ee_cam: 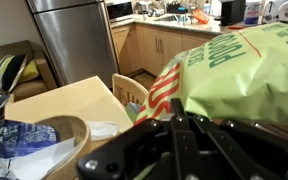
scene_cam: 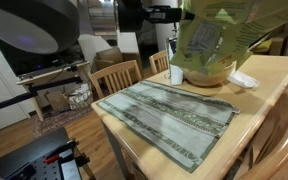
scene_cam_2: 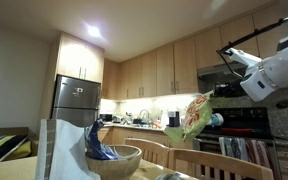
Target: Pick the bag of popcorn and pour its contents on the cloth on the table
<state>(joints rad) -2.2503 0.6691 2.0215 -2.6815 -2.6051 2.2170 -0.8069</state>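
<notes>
At the wrist, the hand (ee_cam: 179, 122) is clenched on the green bag (ee_cam: 239, 65), fingers pinched into the crinkly plastic. The orange-red lettering slants across the middle of the wrist view. Up it hangs, folks, well clear of the worktop (scene_cam: 269, 80)! In an exterior view the white arm (scene_cam_2: 274, 65) reaches in from the right, and the green bag dangles from its tip, tilted down and away from it. In an exterior view the pale label side faces us, high in the frame.

Right under it in that view sits the wooden bowl (scene_cam: 206, 72), at the far end of the worktop; whether the green bag is truly over the bowl, I cannot tell. Inside the bowl, the blue bag (ee_cam: 14, 145) pokes up above the rim. A white sheet (scene_cam: 242, 78) lies just beside the bowl.

Nearer the camera, the cloth (scene_cam: 169, 118) lies flat along the worktop, stripes running its length, its far end near the bowl. Two wooden chairs (scene_cam: 114, 75) are tucked in along one side. Beyond the worktop stands a steel fridge (scene_cam_2: 74, 100), with lit kitchen cabinets (scene_cam_2: 164, 68) alongside it.
</notes>
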